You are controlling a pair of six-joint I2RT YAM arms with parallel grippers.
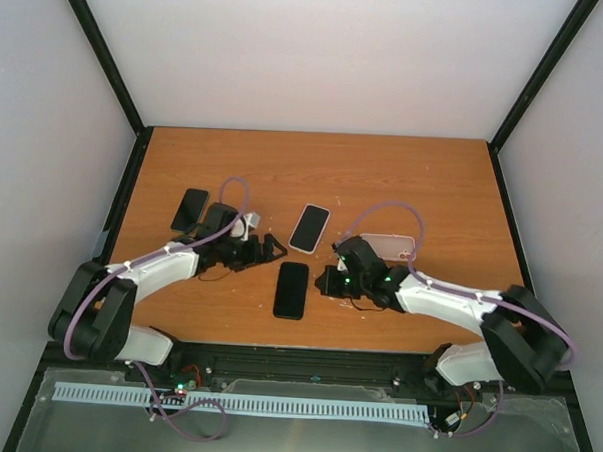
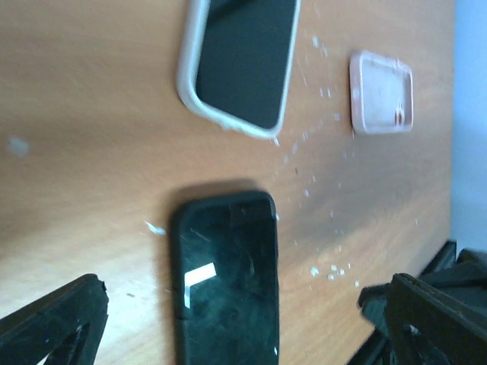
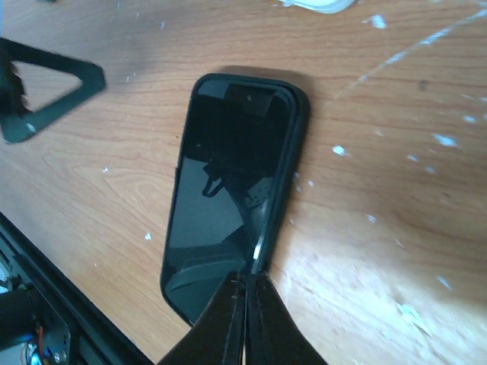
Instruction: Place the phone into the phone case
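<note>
Phone [image 1: 291, 290] in black case [image 3: 300, 114], flat on tabletop [image 1: 434, 182].
Right fingers [image 3: 221, 319] closed together, tips at phone's long edge; left fingers [image 2: 72, 300] spread wide, gripping nothing.

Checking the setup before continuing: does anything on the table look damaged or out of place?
White flecks dot the table around the black phone, chips or debris, I cannot tell. The phone's screen shows fine scratches in the left wrist view. Nothing else stands out.
</note>
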